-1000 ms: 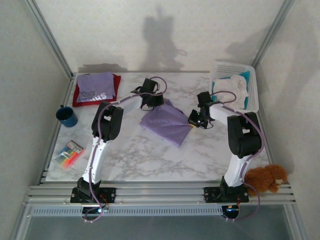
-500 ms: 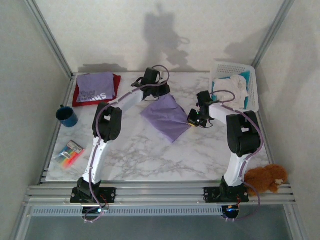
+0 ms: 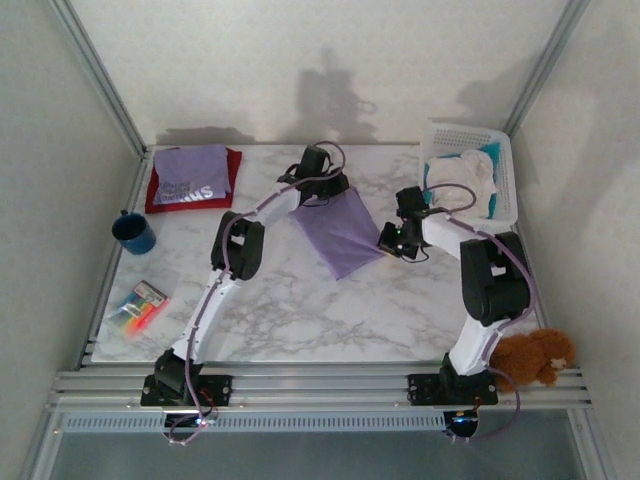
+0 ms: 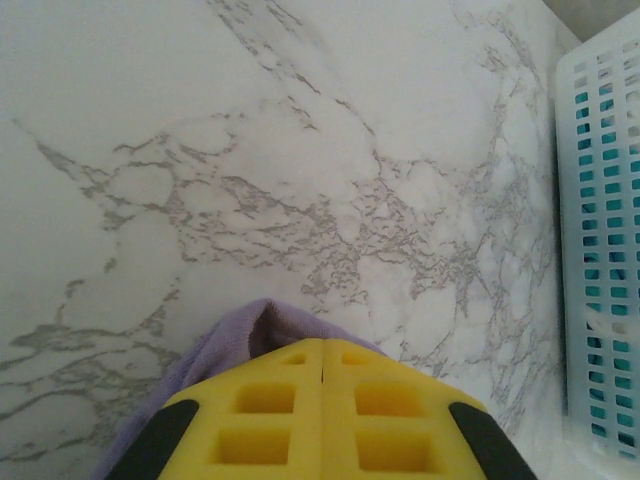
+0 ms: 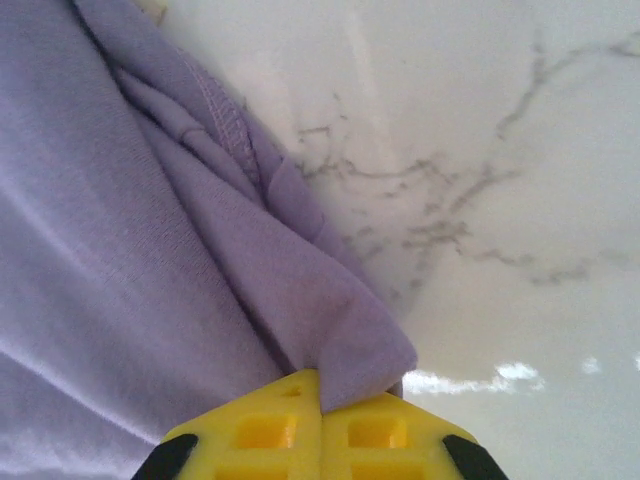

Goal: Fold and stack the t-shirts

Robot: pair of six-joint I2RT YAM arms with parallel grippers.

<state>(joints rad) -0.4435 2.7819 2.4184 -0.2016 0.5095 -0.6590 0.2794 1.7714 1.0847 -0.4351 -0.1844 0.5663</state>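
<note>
A plain lavender t-shirt (image 3: 340, 230) lies folded on the marble table, stretched between both grippers. My left gripper (image 3: 318, 190) is shut on its far corner; purple cloth (image 4: 225, 345) bulges out beside the yellow fingers (image 4: 260, 400). My right gripper (image 3: 390, 240) is shut on the shirt's right edge, a fold of cloth (image 5: 340, 345) pinched at the yellow fingertips (image 5: 275, 420). At the back left a lavender t-shirt with white lettering (image 3: 190, 175) rests folded on a red t-shirt (image 3: 160, 200).
A white basket (image 3: 505, 175) with white and teal cloth stands at the back right; its wall (image 4: 600, 250) is close to the left gripper. A blue mug (image 3: 133, 232) and a pack of markers (image 3: 137, 305) sit at left. A brown plush toy (image 3: 530, 355) lies at right.
The left gripper has carried its corner of the plain lavender shirt rightward and toward the back. The shirt has narrowed and shifted right. The right gripper has barely moved.
</note>
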